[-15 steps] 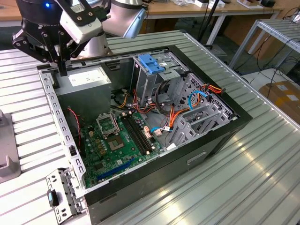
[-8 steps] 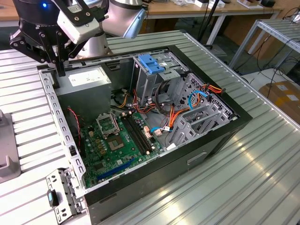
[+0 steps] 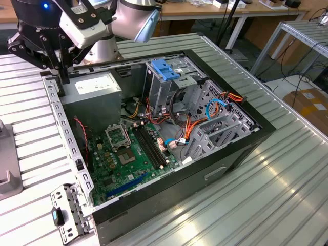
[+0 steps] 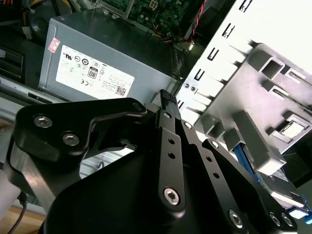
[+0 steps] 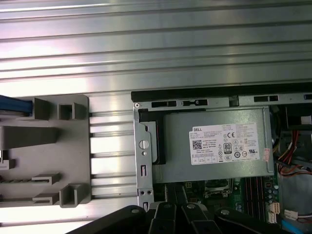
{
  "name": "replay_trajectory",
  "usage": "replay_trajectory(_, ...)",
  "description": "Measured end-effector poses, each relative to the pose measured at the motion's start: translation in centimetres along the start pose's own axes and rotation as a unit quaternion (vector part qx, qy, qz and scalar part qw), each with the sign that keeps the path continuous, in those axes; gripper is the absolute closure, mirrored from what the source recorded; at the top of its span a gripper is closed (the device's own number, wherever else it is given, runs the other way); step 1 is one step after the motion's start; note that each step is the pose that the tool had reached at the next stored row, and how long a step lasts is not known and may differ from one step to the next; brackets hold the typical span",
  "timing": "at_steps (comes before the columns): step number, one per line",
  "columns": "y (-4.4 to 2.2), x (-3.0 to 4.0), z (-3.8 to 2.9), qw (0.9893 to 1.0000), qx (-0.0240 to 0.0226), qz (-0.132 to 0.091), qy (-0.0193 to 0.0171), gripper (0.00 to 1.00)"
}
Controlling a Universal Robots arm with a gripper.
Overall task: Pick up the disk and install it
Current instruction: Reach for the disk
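Black linkage gripper (image 4: 165, 101) hovers over corner of open black computer case (image 3: 220, 174). Fingers are together.

Below it: grey metal power-supply box (image 5: 214, 170) with white rectangular label (image 5: 226, 144) carrying certification marks, square codes and fine print, not legible. Small pink sticker (image 5: 266, 154) at label's end.

Just outside case wall: grey plastic holder (image 4: 263, 87) on ribbed metal table (image 3: 287, 195). Silver-grey disk with blue frame (image 4: 282, 184) lies in holder, apart from gripper, not gripped.

Farther inside case: green motherboard (image 3: 118, 159).
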State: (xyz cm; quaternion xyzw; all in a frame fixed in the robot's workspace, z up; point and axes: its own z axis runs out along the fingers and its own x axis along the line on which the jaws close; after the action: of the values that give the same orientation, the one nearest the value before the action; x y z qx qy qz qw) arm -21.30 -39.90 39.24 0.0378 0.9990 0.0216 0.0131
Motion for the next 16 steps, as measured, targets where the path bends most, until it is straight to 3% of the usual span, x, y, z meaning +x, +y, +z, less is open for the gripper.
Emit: replay_trajectory(16, -0.05, 0.63, -0.01, 1.0, 0.0, 0.0, 0.0, 0.9)
